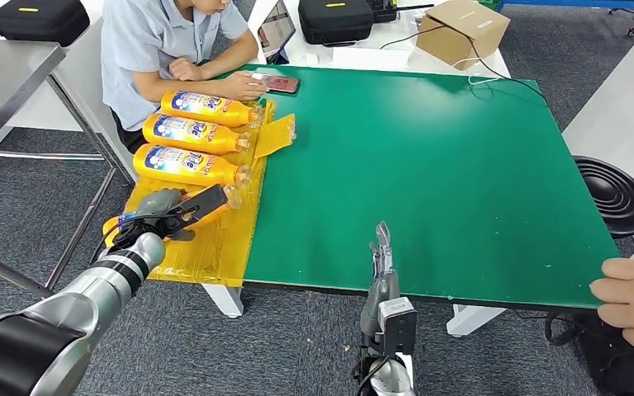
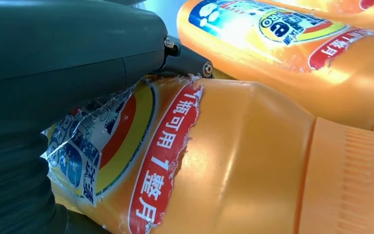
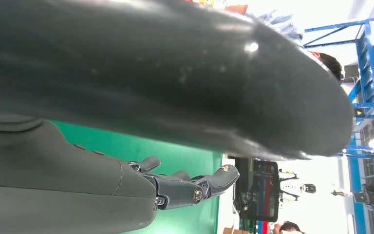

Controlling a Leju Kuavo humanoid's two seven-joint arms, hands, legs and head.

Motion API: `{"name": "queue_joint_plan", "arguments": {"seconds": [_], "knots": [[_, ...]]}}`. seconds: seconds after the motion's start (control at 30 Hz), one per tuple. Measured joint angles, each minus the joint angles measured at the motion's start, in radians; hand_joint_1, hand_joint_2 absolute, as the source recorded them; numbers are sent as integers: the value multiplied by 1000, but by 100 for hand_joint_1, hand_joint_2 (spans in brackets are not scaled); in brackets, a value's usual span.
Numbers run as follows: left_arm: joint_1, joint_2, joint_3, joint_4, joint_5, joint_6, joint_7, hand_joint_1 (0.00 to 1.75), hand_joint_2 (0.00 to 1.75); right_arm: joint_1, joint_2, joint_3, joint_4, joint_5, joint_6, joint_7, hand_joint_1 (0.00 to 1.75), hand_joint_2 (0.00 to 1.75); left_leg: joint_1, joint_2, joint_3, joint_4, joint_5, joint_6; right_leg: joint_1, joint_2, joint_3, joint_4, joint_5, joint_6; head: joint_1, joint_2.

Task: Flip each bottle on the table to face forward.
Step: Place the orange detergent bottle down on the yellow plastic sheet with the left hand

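At the near left corner of the table, on the yellow film sheet [image 1: 215,247], the nearest bottle [image 1: 215,206] lies on its side under the left hand [image 1: 165,213], fingers wrapped over its body and clamped on it; most of it hidden by the hand in head view, only bits of orange at both ends showing. Left wrist view: same bottle [image 2: 253,161] close up, torn label with red band and Chinese text facing camera, jointed grey finger [image 2: 68,53] pressed against its top side, next bottle [image 2: 292,53] just beside it. Left arm comes in low from near left, silver forearm angled up toward the bottle. Three more bottles lie on their sides in a row farther along the left edge, labels up, caps pointing right: near one [image 1: 188,163], middle one [image 1: 194,134], far one [image 1: 210,107]. Right hand [image 1: 381,272] held edge-on at the near edge of the green table mat [image 1: 429,173], fingers straight, slightly apart, pointing far, holding nothing; right wrist view shows the fingers [image 3: 195,187] extended over the green, much of the view blocked by the dark thumb. A person [image 1: 165,41] sits at the far left, hands by a phone [image 1: 279,83]. Another person's hand [image 1: 631,293] rests at the near right corner, cut off by the frame. Black stool [image 1: 615,194] right of the table; cardboard box [image 1: 462,29] far.
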Motion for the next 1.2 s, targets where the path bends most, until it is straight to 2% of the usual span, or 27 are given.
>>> {"name": "queue_joint_plan", "arguments": {"seconds": [0.03, 0.07, 0.1, 0.17, 0.2, 0.23, 0.43, 0.53, 0.63, 0.77, 0.93, 1.1, 1.2], "knots": [[2, -2, -1, 0, -12, 0, -13, 141, 175, 0, 1, -1, 2, 0, 2, 0, 0, 0, 0, 0, 0, 0, 0, 0, 0, 0, 0, 0, 0, 0, 0, 0], [6, -4, -3, 0, -28, -2, -28, 123, 175, 0, 1, -1, 5, 1, 4, 0, 0, 0, 0, 0, 0, 0, 0, 0, 0, 0, 0, 0, 0, 0, 0, 0], [10, -6, -9, 0, -47, -7, -45, 93, 175, 0, 1, -2, 7, 1, 6, 0, 0, 0, 0, 0, 0, 0, 0, 0, 0, 0, 0, 0, 0, 0, 0, 0], [19, -13, -23, 0, -77, -19, -79, 24, 175, 0, 2, -4, 10, 2, 6, 0, 0, 0, 0, 0, 0, 0, 0, 0, 0, 0, 0, 0, 0, 0, 0, 0], [24, -17, -30, -1, -85, -25, -99, 6, 175, 1, 2, -5, 11, 3, 6, 0, 0, 0, 0, -1, 0, 0, 0, 0, 0, -1, 1, 0, 0, 0, 0, 0], [29, -21, -34, -3, -87, -30, -119, 0, 175, 1, 3, -6, 12, 3, 6, 0, 0, 0, 0, -2, 0, 0, 0, 0, -1, -1, 1, 0, -1, 0, 0, 0], [52, -46, -44, -20, -88, -46, -179, 0, 175, 1, 3, -14, 14, 11, 3, 0, 0, 0, 0, -8, 1, 0, 0, 0, -1, -6, 4, 0, -1, 0, 0, 0], [60, -52, -42, -29, -58, -67, -226, 0, 175, 1, 1, -11, 15, 47, -49, 0, 0, 0, -1, -8, 1, 0, 1, 1, -1, -6, 4, -1, -1, 0, 0, 0], [73, -60, -19, -49, 59, -145, -332, 0, 175, 1, -4, 6, 15, 67, -103, 0, 0, 0, -1, -12, 2, 0, 1, 1, -1, -9, 6, -1, -2, 0, 0, 0], [120, -79, 58, -101, 229, -249, -472, 0, 175, 1, -12, 26, 15, 62, -115, 0, 0, 0, -1, -13, 3, 0, 1, 1, -2, -10, 7, -1, -3, 1, 0, 0], [174, -97, 110, -162, 300, -268, -522, 0, 175, 3, -18, 37, 15, 58, -126, 0, 0, 0, -1, -12, 3, 0, 1, 1, -2, -10, 7, -1, -3, 2, 0, 0], [244, -115, 198, -256, 574, -382, -551, 0, 175, 13, -28, 47, 15, 59, -155, 0, 0, 0, -1, -12, 2, 0, 1, 1, -1, -10, 6, -1, -3, 2, 0, 0], [294, -128, 236, -336, 672, -363, -584, 0, 175, 12, -36, 59, 15, 64, -167, 0, 0, 0, -1, -10, 0, 0, 1, 1, -1, -10, 3, 0, -3, 2, 0, 0]]}}
